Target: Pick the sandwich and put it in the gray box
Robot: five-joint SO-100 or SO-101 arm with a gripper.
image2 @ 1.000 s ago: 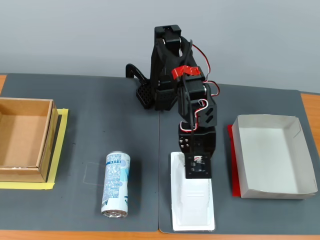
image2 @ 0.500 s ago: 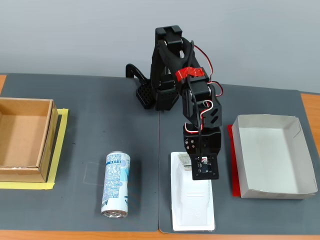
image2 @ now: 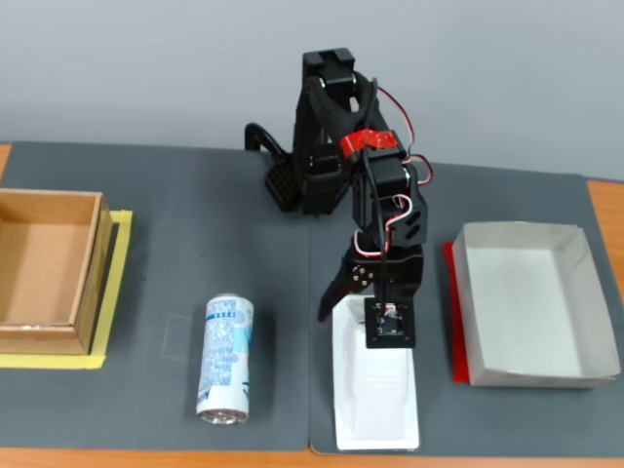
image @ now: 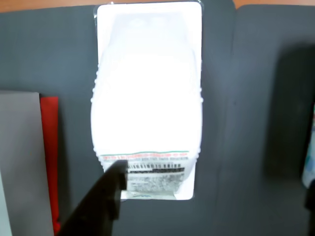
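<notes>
The claw [image2: 353, 314] hangs with its fingers spread apart, holding nothing, over the top end of the sandwich [image2: 375, 400], which lies flat on the bench [image2: 175, 214] at the lower middle. The pack looks wide and slippery, so the fingers might slide off or push it away from the gray box [image2: 531, 304] on the right.

Sandwich [image: 147, 98] label [image: 155, 172]: barcode, print too blurred; can [image2: 224, 359] text illegible.
</notes>
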